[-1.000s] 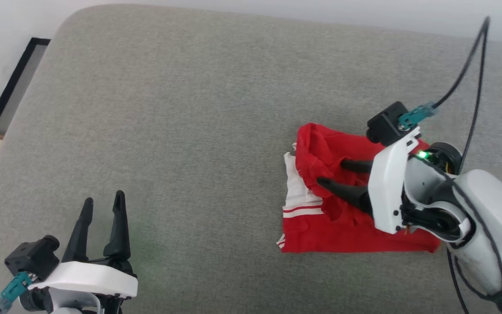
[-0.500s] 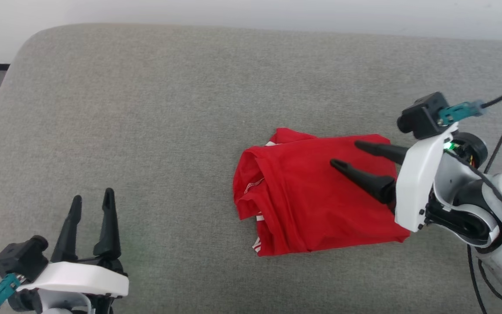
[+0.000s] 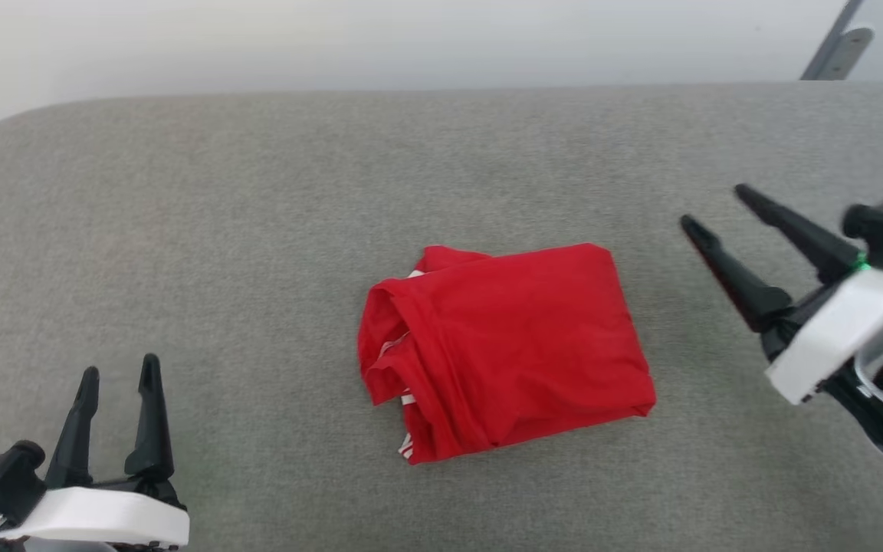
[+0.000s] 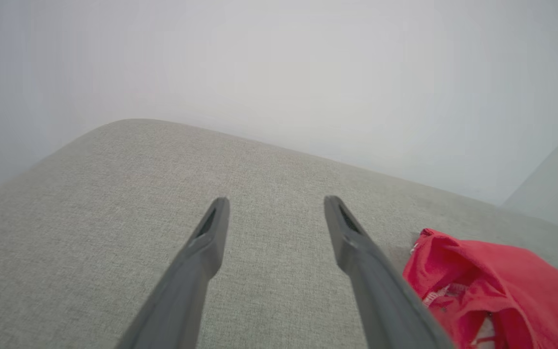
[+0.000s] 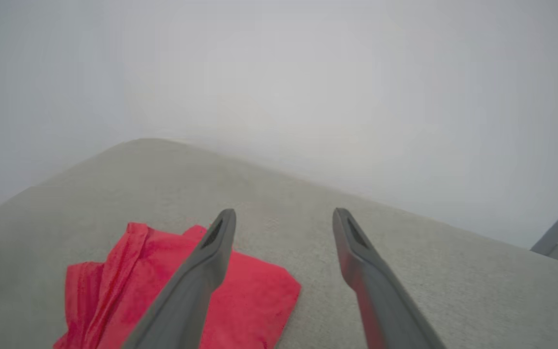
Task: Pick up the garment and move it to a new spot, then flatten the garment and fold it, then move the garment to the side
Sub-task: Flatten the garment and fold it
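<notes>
The garment [image 3: 503,349] lies folded into a compact red bundle in the middle of the grey cushion [image 3: 257,230], with bits of white trim showing at its left edge. It also shows as a red heap [image 4: 492,286] at the lower right of the left wrist view and red cloth [image 5: 255,295] at the lower left of the right wrist view. My right gripper [image 3: 713,205] hangs open to the right of the garment, apart from it, nothing between its fingers. At the lower left my left gripper [image 3: 119,372] stands open and empty, well away from the cloth.
A pale wall [image 3: 411,38] runs behind the cushion's far edge. A grey metal leg or stand [image 3: 832,46] rises at the back right. Bare grey cushion surrounds the garment on all sides.
The right gripper has drawn back off the garment to the right, leaving it folded on the cushion. The head camera has shifted, so the scene sits further left and lower.
</notes>
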You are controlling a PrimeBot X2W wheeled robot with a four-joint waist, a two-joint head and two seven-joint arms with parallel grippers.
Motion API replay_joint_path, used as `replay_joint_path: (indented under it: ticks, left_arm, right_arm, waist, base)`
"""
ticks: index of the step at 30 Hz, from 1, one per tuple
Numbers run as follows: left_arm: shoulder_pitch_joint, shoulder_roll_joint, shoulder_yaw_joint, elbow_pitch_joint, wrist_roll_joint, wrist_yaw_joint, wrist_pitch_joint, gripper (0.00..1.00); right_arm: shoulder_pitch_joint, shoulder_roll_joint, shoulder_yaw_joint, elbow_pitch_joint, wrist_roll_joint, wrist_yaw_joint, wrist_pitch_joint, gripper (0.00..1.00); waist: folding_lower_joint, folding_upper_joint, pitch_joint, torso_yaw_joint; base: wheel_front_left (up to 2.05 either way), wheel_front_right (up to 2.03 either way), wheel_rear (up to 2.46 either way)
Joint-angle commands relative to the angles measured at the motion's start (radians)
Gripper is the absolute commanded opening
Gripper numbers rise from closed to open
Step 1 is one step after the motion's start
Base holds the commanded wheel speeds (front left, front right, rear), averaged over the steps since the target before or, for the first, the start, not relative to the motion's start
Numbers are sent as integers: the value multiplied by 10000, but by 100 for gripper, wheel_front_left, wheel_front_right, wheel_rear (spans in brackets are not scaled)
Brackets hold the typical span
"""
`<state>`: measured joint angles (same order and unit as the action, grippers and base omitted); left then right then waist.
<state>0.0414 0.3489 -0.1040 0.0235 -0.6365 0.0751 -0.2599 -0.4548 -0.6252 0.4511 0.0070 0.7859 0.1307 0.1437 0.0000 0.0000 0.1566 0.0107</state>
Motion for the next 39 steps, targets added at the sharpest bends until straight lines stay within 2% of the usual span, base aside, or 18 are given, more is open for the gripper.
replay_joint_path:
  ticks: [1,10,15,18,30,39]
  left_arm:
    - [130,59,57,-38,31,65,-21,100]
    - [502,312,232,6,266,-54,-45,100]
    - [709,255,475,182,384,-314,-61,100]
    - [913,109,730,242,553,-546,-64,100]
    - [1737,-930,1917,537,1625,-1680,-61,100]
    - [1745,-1475,2374,895,2164,-1984,-62,100]
  right_arm:
    - [251,-9,-210,81,-318,1,-494,100]
    - [1500,223,-853,1180,-1305,1,-3117,100]
    - [2009,442,-938,1917,-1421,1,-3941,100]
    - [2278,564,-1078,2232,-1592,1,-4092,100]
    - [3894,1574,-2852,1435,-2687,1,-4087,100]
    - [4542,1975,-3663,1059,-3299,1,-4089,100]
  waist:
    - [0,0,-115,-197]
    - [0,0,-487,-665]
    - [0,0,-788,-771]
    - [0,0,-1000,-809]
    - [0,0,-1608,-751]
    - [0,0,-1773,-706]
  base:
    - [0,0,0]
    - [0,0,0]
    - [0,0,0]
    - [0,0,0]
    - [0,0,0]
    - [0,0,0]
